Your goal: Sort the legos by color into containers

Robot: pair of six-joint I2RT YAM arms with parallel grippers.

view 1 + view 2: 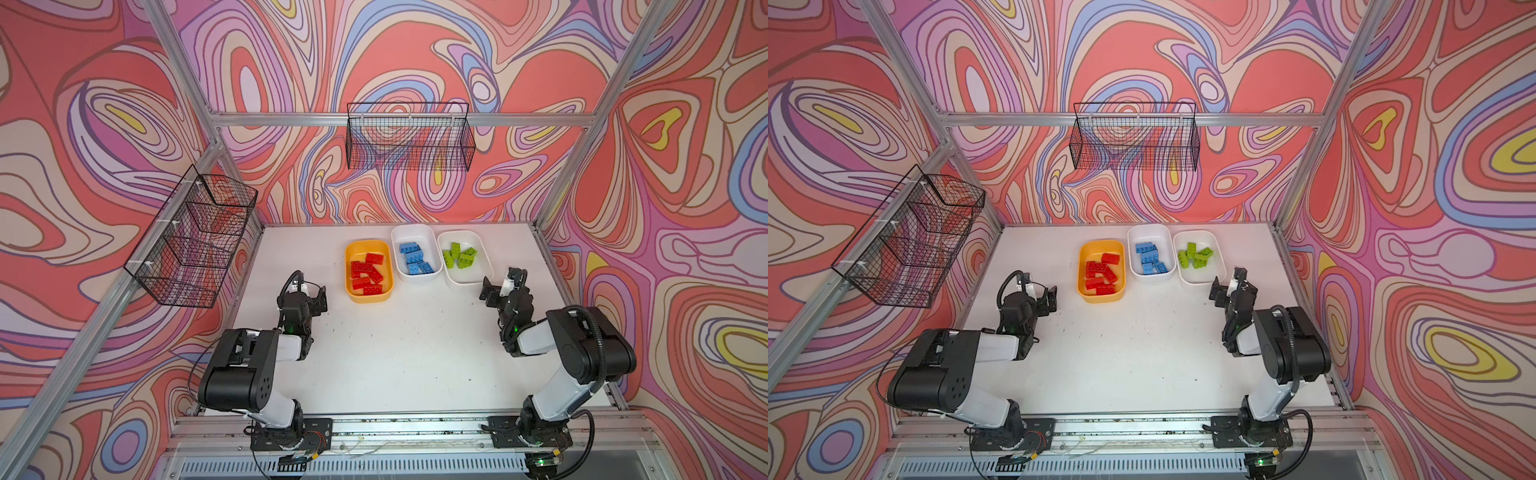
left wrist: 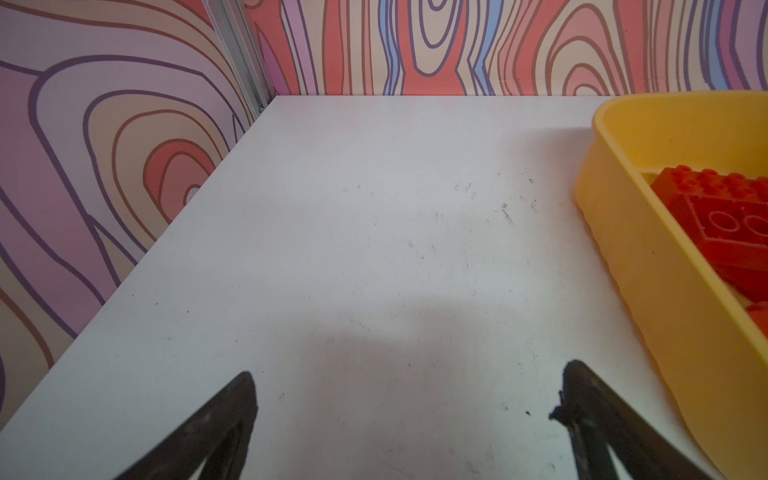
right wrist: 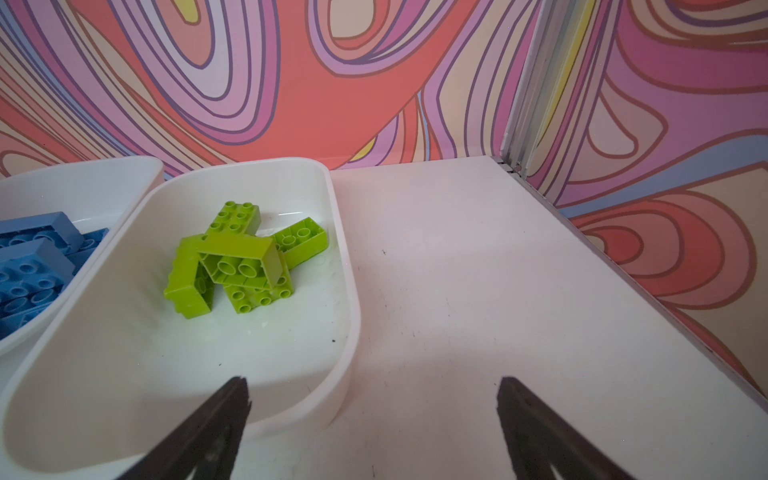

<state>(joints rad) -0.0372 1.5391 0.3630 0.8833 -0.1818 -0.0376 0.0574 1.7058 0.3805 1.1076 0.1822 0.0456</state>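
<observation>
Wire basket (image 1: 193,241) is hanging on the left wall, off the surface (image 1: 395,353). Left tool (image 1: 321,298) is hovering low just left of the yellow-orange tub (image 1: 368,300), with its jaws standing wide apart and gripping nothing. In the left wrist view its fingertips (image 2: 241,395) are framing only bare white surface.

Red legos (image 1: 366,274) are lying jumbled inside the yellow-orange tub. Just to its right, the middle white tub (image 1: 417,278) is holding the blue legos (image 1: 417,259), piled together. The right white tub (image 1: 467,281) is sitting just beside it; cannot tell if the rims are touching. Green legos (image 1: 459,255) are lying heaped toward its far end, some tipped on their sides in the right wrist view (image 3: 232,257).

Right tool (image 1: 496,284) is hanging at the near right corner of that tub, jaws spread apart and empty. One finger is sitting over the tub's corner and one over bare surface.
</observation>
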